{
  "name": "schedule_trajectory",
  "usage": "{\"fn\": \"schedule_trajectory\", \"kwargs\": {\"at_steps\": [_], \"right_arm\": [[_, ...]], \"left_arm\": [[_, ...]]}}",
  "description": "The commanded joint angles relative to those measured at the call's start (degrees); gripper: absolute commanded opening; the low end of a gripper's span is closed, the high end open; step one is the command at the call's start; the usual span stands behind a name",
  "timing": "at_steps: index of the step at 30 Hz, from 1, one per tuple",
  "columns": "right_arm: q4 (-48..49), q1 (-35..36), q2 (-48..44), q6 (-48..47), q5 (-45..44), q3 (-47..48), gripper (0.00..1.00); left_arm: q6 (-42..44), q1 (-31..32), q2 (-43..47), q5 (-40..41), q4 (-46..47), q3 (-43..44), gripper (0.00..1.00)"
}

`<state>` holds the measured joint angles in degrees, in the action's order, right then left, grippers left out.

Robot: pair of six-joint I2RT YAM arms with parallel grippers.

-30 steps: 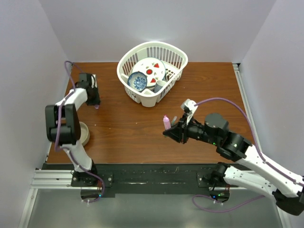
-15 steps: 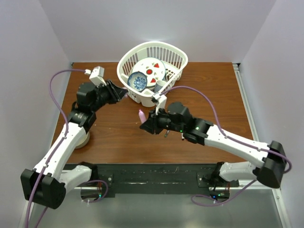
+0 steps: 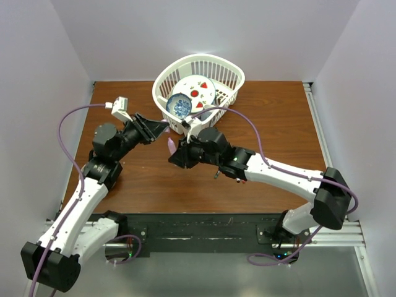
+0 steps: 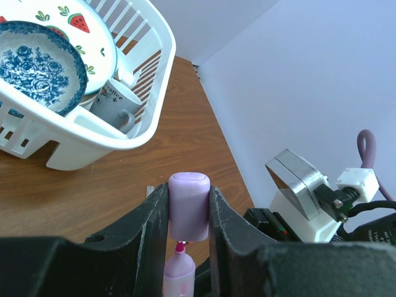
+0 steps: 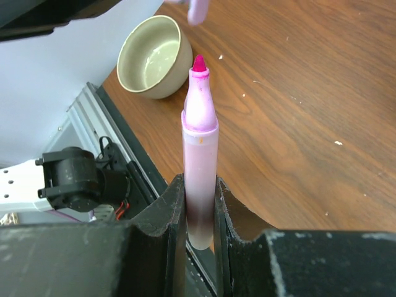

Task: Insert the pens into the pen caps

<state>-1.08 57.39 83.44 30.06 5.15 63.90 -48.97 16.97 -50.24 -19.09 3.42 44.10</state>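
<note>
Capping step in hand, just in front of the white basket.
Overhead: left gripper and right gripper almost meet. Left wrist: jaws clamped on the pale pink cap. Right wrist: jaws clamped on the pink marker, tip bare; next, probably align and push together.

Tight at centre, room on the right.
Left gripper and right gripper crowd each other just before the basket; I see open table rightward, bowl near-left.

surface: brown wooden table | on it: white dish basket at back; beige bowl
</note>
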Motion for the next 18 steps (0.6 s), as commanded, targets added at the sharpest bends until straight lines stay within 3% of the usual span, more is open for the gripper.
{"fn": "schedule_trajectory", "kwargs": {"at_steps": [1, 18], "right_arm": [[2.84, 0.36, 0.67, 1.58, -1.28, 3.25, 0.00], [3.02, 0.36, 2.08, 2.45, -4.17, 5.53, 0.00]], "left_arm": [[-0.86, 0.52, 0.75, 0.20, 0.89, 0.20, 0.00], [0.54, 1.92, 1.72, 3.36, -1.75, -1.64, 0.00]]}}
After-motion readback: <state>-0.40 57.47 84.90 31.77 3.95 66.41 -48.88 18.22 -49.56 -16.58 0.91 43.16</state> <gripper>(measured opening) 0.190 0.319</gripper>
